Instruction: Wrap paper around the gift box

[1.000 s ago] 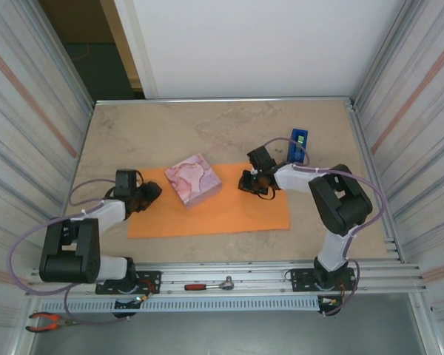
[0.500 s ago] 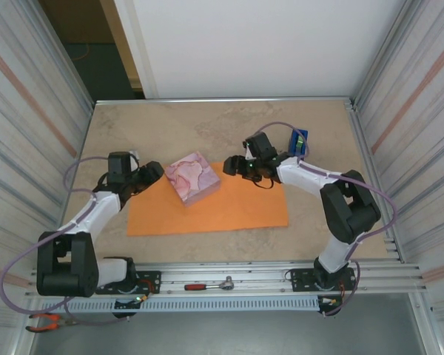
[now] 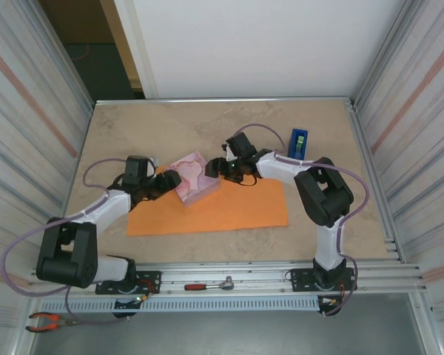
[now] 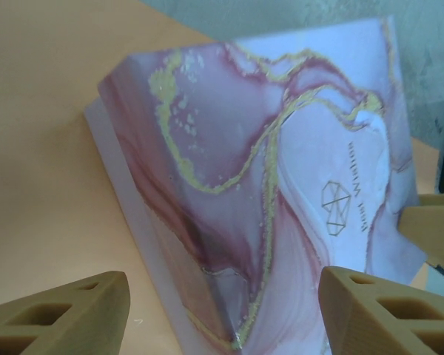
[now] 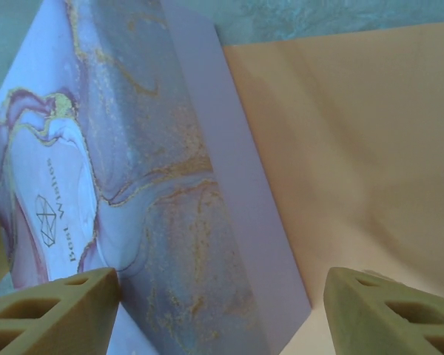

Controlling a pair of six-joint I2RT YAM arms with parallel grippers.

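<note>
Gift box [image 3: 194, 177] is lying on the paper [image 3: 237, 211], toward the 11 o'clock part of the orange sheet, which is spreading flat on the tabletop [image 3: 170, 129]. The left claw [image 3: 169, 183] is reaching in from the box's 9 o'clock side and the right claw [image 3: 213, 168] from its 2 o'clock side, so the two are bracketing it from opposite flanks, probably in order to shift or square it on the sheet before any folding begins. In the left wrist view the left claw [image 4: 222, 318] is standing with its jaws apart and the marbled box is sitting between them, not yet pinched. In the right wrist view the right claw [image 5: 222, 314] is likewise standing parted around a box corner. Compared with a second ago, both arms are now drawn inward: the left claw was waiting at the paper's 9 o'clock edge and the right was sitting well off toward 3 o'clock, while the box is staying about where it was.
</note>
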